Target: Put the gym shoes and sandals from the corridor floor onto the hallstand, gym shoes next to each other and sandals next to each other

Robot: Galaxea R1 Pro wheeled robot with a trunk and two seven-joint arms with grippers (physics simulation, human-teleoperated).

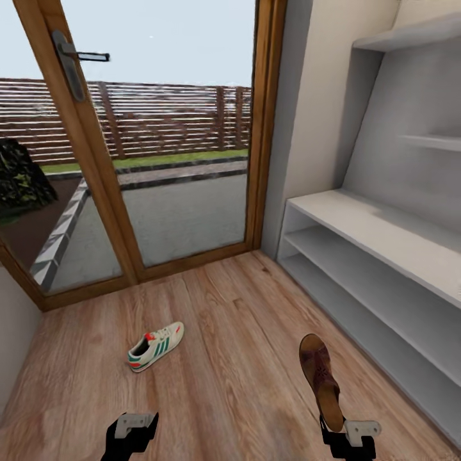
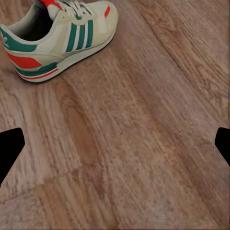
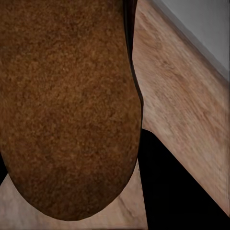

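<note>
One gym shoe (image 1: 155,346), white with green stripes and red accents, lies on the corridor floor (image 1: 237,307) ahead of my left gripper (image 1: 136,426). In the left wrist view the same gym shoe (image 2: 60,36) lies beyond the gripper (image 2: 115,143), which is open and empty, both fingertips (image 2: 9,148) wide apart. A brown sandal (image 1: 320,378) sticks forward from my right gripper (image 1: 342,428), which is shut on its near end. The sandal's tan-brown footbed (image 3: 67,105) shows beside a black finger (image 3: 177,187). The pale grey hallstand (image 1: 384,230) stands along the right wall, its shelves bare.
A glass door in a wooden frame (image 1: 259,128) with a metal handle (image 1: 73,61) closes the corridor's far end. A wall (image 1: 13,333) borders the floor on the left. The hallstand's base (image 3: 201,24) runs close to the right gripper.
</note>
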